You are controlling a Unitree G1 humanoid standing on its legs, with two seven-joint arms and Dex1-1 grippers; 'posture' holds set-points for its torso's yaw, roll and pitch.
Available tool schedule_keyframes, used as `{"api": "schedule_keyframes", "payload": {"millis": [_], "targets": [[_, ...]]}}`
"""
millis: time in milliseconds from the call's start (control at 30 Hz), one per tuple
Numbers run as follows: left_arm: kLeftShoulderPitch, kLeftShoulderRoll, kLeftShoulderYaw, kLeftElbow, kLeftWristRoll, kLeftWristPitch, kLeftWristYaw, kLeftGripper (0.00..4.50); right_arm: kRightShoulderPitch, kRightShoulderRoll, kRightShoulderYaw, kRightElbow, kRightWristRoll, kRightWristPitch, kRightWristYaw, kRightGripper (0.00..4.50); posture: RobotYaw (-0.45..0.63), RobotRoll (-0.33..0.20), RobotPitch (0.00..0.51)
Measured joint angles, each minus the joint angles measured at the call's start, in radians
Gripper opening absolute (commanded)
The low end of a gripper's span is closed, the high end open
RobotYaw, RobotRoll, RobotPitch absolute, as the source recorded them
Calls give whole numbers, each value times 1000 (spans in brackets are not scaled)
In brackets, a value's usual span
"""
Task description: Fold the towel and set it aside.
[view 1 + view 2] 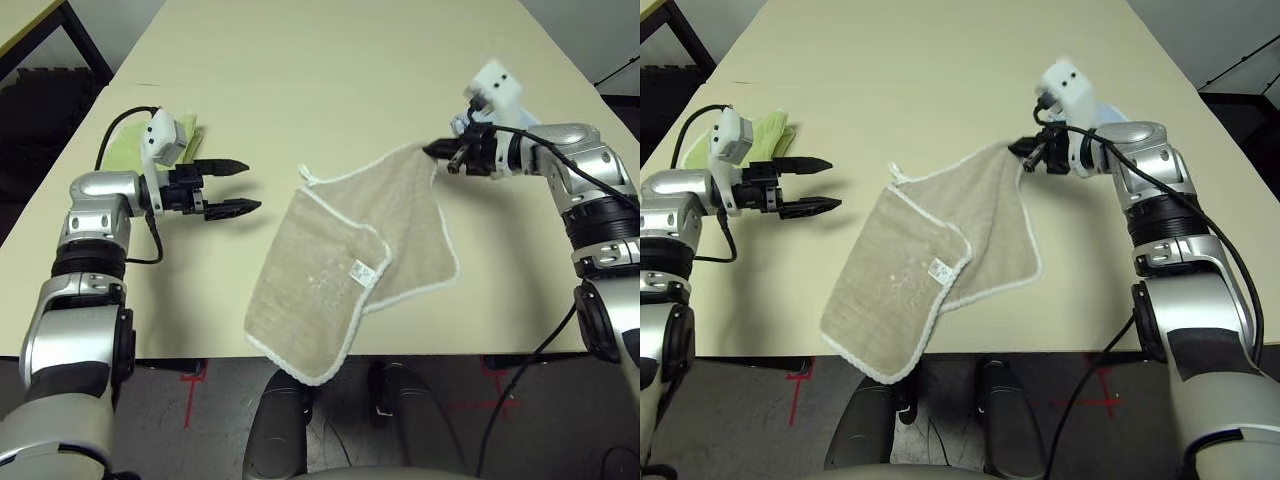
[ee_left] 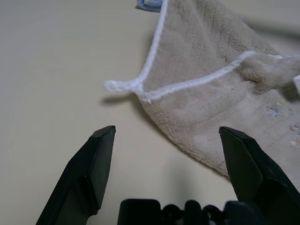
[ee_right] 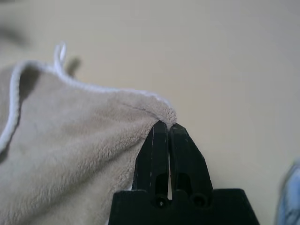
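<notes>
So here's where we're at. The towel (image 1: 350,270) is lying partly folded on the cream table (image 1: 300,80), sitting around 6 o'clock from the table's middle, with its near corner drooping over the front edge. One layer is flopped over the other, so the small white label (image 1: 362,271) faces up on the top flap, and the white corner loop (image 1: 305,176) pokes out at the towel's 11 o'clock corner.

Our right gripper (image 1: 440,152) has its fingers pressed tight together, pinching the towel's 1 o'clock corner; in the right wrist view the beige terry and its white stitched edge bunch up right at the black fingertips (image 3: 161,129), and that corner is lifted a bit off the table.

Our left gripper (image 1: 235,187) is at about 9 o'clock from the towel, near it but not touching, with its two black fingers spread wide and nothing between them. From the left wrist view, we see the loop (image 2: 117,86) and the stitched edge just ahead of the spread fingers (image 2: 96,159).

There's a light green towel (image 1: 125,145) behind our left wrist, at the table's 9 o'clock side. A bit of something light blue (image 1: 1110,112) peeks out behind the right gripper; we can't really tell what it is.
</notes>
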Motion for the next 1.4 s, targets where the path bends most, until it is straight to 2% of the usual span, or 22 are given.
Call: {"api": "schedule_keyframes", "payload": {"millis": [167, 467, 600, 733, 900, 1067, 1400], "targets": [[2, -27, 13, -37, -18, 46, 56, 4500, -59, 44, -27, 56, 18, -178, -13, 48, 28, 0, 178], [-27, -68, 28, -36, -24, 79, 122, 4500, -462, 104, -92, 204, 51, -409, -61, 48, 5, 0, 174], [-41, -96, 34, -33, -32, 85, 139, 4500, -572, 115, -119, 244, 75, -445, -83, 48, 1, 0, 176], [-59, -107, 44, -32, -42, 90, 160, 4500, -553, 119, -122, 237, 81, -442, -78, 48, 1, 0, 180], [-115, -185, 121, -15, -93, 129, 303, 4500, -467, 155, -119, 211, 85, -398, -65, 48, 13, 0, 181], [-178, -199, 145, -36, -108, 150, 379, 4500, -467, 157, -116, 193, 86, -381, -66, 48, 23, 0, 179], [-180, -278, 116, -197, -137, 266, 455, 4500, -467, 162, -115, 195, 83, -371, -86, 48, 27, 0, 181]]}}
